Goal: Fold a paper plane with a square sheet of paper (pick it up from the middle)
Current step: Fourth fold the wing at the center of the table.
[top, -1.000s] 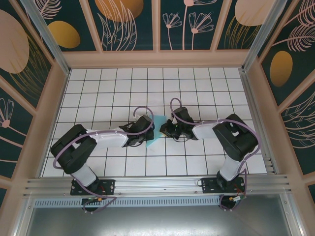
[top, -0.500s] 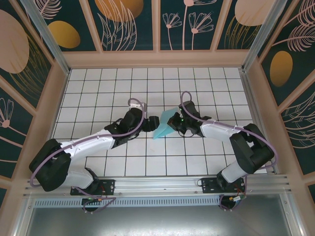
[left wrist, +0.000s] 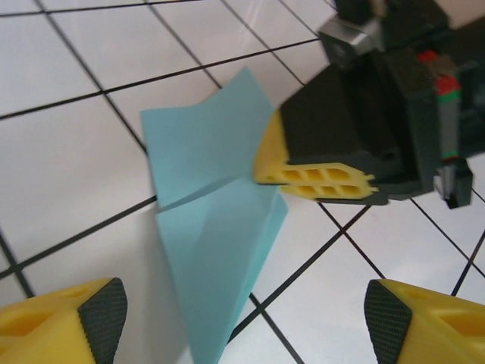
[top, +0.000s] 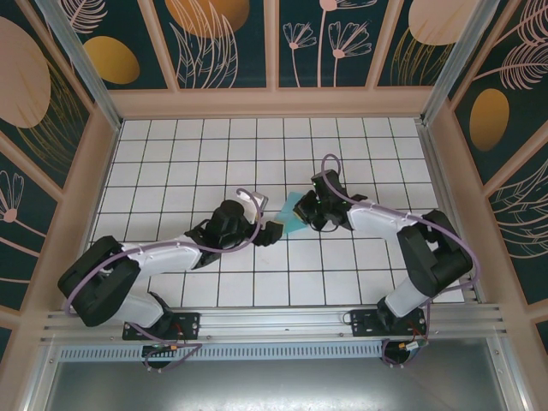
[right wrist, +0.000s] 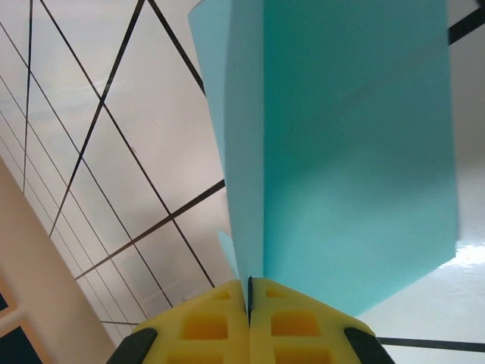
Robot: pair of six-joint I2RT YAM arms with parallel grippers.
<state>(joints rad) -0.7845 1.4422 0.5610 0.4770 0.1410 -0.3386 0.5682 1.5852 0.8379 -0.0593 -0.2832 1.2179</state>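
**Top view.** The paper (top: 294,214) is near the middle of the table (top: 171,154), between the two grippers. The right gripper (top: 308,211) meets the paper's right side. The left gripper (top: 271,231) stands just beside the lower left corner and is apart from it.

**Left wrist view.** The left jaws stand wide apart and hold nothing. The paper's lower tip lies ahead of the gap. The right jaws are closed flat on the sheet's right side, at the end of a crease. A panel lies on either side of that crease, each angled to the other. The sheet is tilted up. Whether its lower tip touches the table cannot be told.

**Right wrist view.** The right jaws are fully closed, with the paper pinched in the seam between them. Two layers fan out from the grip.

**Progress.** The fold appears to be at an early stage. One crease is in and the sheet is held at it. The sheet has a pointed tip but no wings show, so the wing folds and the final flattening into a dart are judged to be left.
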